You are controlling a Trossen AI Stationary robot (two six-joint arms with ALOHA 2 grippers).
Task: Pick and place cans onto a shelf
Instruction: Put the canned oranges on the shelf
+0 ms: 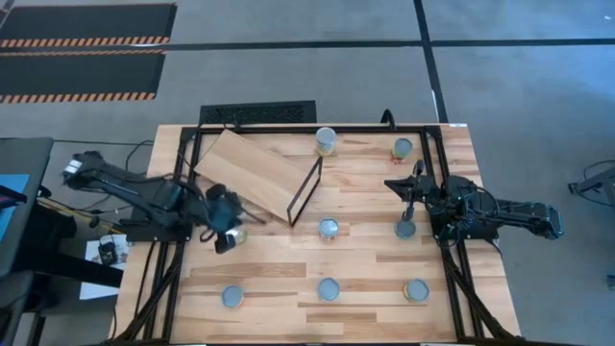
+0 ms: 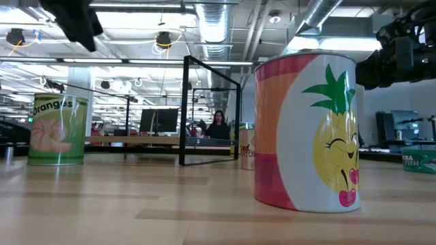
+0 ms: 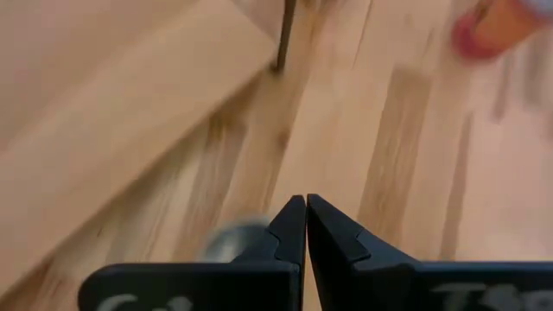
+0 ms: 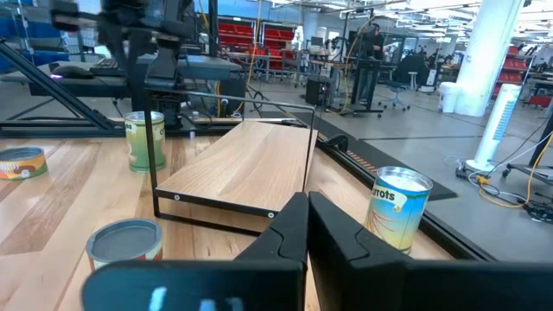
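The shelf, a tilted plywood board (image 1: 252, 171) with a thin black frame (image 1: 307, 191) at its right end, lies at the table's far left; it also shows in the right wrist view (image 4: 246, 164). Several cans stand apart on the tabletop, among them ones at the far edge (image 1: 326, 140), in the middle (image 1: 328, 228) and at the near edge (image 1: 329, 288). My left gripper (image 3: 306, 207) is shut and empty, above the table just near of the board (image 1: 223, 238), beside a small can (image 3: 229, 242). My right gripper (image 4: 307, 207) is shut and empty at the right (image 1: 394, 185), pointing toward the shelf.
Black rails (image 1: 447, 192) run along the table's left, right and far edges. In the low view a pineapple can (image 2: 306, 133) stands close, an oranges can (image 2: 58, 129) at the left, and a person sits far behind the table. Bare tabletop (image 1: 279, 259) lies between the cans.
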